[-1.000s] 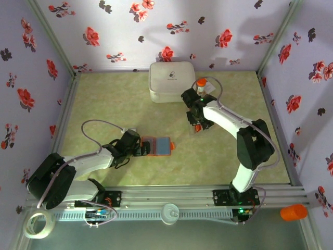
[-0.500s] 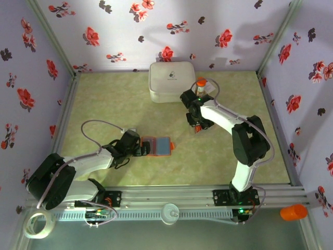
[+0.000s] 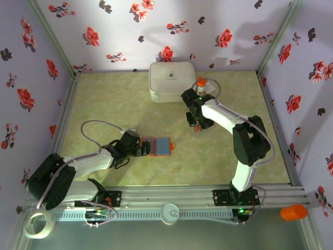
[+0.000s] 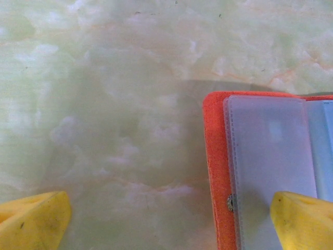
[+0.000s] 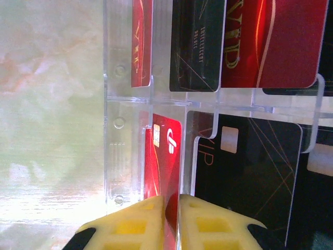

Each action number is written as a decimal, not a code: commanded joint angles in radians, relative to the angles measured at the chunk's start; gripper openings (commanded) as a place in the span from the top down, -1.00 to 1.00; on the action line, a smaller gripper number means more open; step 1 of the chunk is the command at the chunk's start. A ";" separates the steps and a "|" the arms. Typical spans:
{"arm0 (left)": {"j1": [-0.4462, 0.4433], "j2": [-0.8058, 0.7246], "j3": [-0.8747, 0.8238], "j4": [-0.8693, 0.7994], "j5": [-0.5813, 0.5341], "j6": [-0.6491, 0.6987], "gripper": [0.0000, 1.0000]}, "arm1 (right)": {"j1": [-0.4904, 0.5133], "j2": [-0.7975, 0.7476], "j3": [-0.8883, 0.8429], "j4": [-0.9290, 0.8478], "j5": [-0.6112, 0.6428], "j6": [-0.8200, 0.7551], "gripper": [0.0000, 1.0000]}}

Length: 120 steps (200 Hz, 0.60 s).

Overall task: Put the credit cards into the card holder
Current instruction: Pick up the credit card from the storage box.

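Left claw (image 4: 169, 224): jaws spread wide, nothing held; two yellow fingertips (image 4: 34, 221) hung low over the marbled green table (image 4: 104, 104).
Card holder (image 4: 260, 166): one, orange, lay open and flat with its clear sleeve up. It sat just ahead of the left claw, on the side of the fingertip at the right of the wrist view. That fingertip overlapped its near edge; contact could not be told.
Right claw (image 5: 171, 224): two yellow fingers drawn almost together, pinching the near edge of one red card (image 5: 165, 156) that stood upright between them.
Credit cards: counted from the right wrist. Nearer tier: the pinched red card, another red one just beside it, one black card, and a further dark card cut off at the frame edge. Farther tier: two red and one black, with another dark one mostly hidden.
Clear rack (image 5: 122, 125): one, two tiers seen, directly ahead of the right claw, holding all the cards.
White case (image 3: 172, 82): one, rounded, beyond the right claw, against the far wall.
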 commanded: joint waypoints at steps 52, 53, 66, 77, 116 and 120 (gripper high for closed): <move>-0.001 0.005 -0.029 -0.021 -0.016 -0.015 -1.00 | -0.036 -0.053 -0.024 0.025 -0.108 0.030 1.00; 0.000 0.005 -0.029 -0.021 -0.016 -0.015 -0.99 | -0.036 -0.053 -0.024 0.026 -0.108 0.030 1.00; 0.000 0.004 -0.028 -0.022 -0.016 -0.015 -1.00 | -0.041 -0.058 -0.028 0.027 -0.115 0.030 1.00; -0.001 0.002 -0.028 -0.025 -0.016 -0.015 -0.99 | -0.045 -0.073 -0.030 0.027 -0.126 0.030 1.00; 0.000 -0.020 -0.019 -0.045 -0.016 -0.014 -1.00 | -0.047 -0.169 -0.028 0.021 -0.199 0.037 1.00; -0.001 -0.023 -0.019 -0.048 -0.016 -0.014 -1.00 | -0.047 -0.180 -0.029 0.020 -0.211 0.039 1.00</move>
